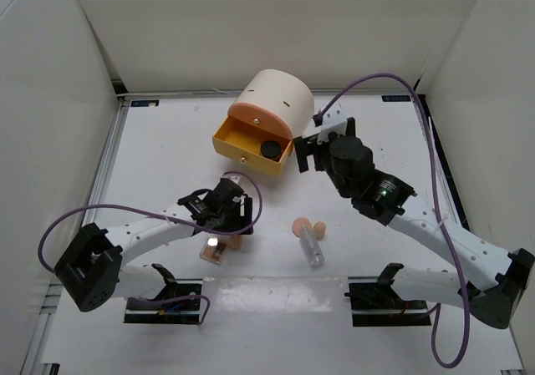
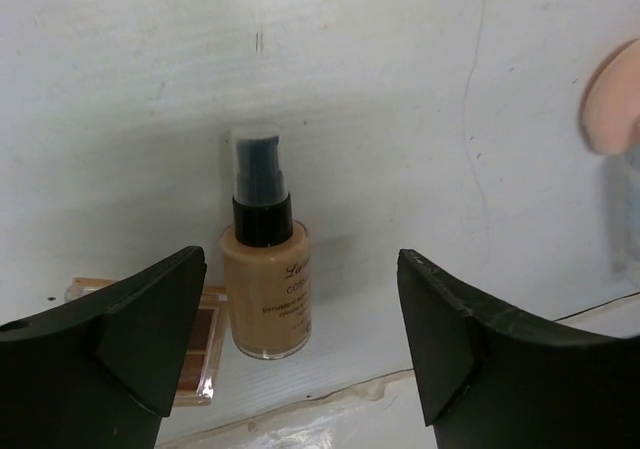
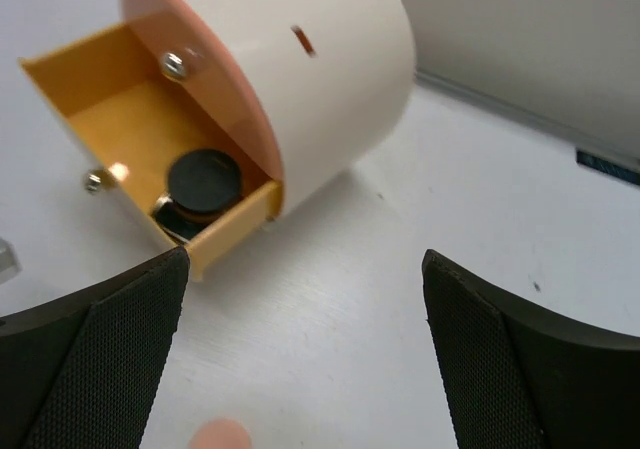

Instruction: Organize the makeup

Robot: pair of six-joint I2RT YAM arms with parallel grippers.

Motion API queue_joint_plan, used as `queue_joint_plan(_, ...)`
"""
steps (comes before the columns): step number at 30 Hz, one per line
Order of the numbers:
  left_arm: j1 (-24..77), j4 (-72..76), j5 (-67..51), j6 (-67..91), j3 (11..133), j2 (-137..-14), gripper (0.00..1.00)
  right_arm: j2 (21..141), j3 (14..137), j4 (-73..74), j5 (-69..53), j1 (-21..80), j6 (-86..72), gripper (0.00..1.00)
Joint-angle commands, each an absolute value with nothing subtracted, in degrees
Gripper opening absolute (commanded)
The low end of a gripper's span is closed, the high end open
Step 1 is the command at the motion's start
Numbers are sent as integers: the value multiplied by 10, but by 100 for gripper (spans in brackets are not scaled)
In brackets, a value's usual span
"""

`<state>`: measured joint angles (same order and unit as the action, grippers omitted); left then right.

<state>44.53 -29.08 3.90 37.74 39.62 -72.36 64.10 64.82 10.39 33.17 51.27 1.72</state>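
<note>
The left gripper (image 2: pixel 300 261) was spread wide and empty astride the foundation bottle (image 2: pixel 268 289), seemingly for grasping, while the right gripper (image 3: pixel 305 261) was held open, empty, beside the drawer (image 3: pixel 105 124) holding the round compact (image 3: pixel 204 181).

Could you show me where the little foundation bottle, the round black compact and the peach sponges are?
foundation bottle (image 2: pixel 268 294): left wrist view, on its tan body.
round black compact (image 3: pixel 205 181): right wrist view, on the middle of its lid.
peach sponges (image 1: pixel 301 225): top external view, on the left sponge.
</note>
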Motion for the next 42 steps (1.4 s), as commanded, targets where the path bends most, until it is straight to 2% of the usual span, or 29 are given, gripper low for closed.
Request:
queue_joint_plan(1,461,-299,46,389,378,-731,86,601,614,163,422,496,-32,99)
queue_joint_plan(2,466,-299,47,394,378,-735,83,599,609,172,429,492,-49,99)
queue_joint_plan(3,468,-299,49,395,378,-742,75,580,598,186,431,483,-54,99)
queue_joint_plan(9,483,-308,99,401,413,-763,44,552,566,204,422,476,-88,99)
queue_joint_plan(10,483,-313,111,406,417,-770,30,552,567,211,422,476,-90,99)
queue_joint_plan(13,485,-337,134,417,446,-777,10,552,575,221,432,475,-95,99)
queue_joint_plan(18,494,-376,172,415,514,-716,10,548,570,207,443,476,-88,99)
queue_joint_plan(21,494,-376,240,422,543,-654,10,552,571,211,446,475,-87,99)
queue_joint_plan(26,463,-235,308,388,589,-615,13,554,565,214,473,471,-109,99)
queue_joint_plan(32,415,-127,311,379,683,-731,16,553,569,248,469,459,-130,99)
queue_joint_plan(36,391,-142,311,397,754,-835,18,540,571,266,475,454,-148,99)
queue_joint_plan(42,380,-151,304,423,784,-879,26,515,567,290,496,454,-167,99)
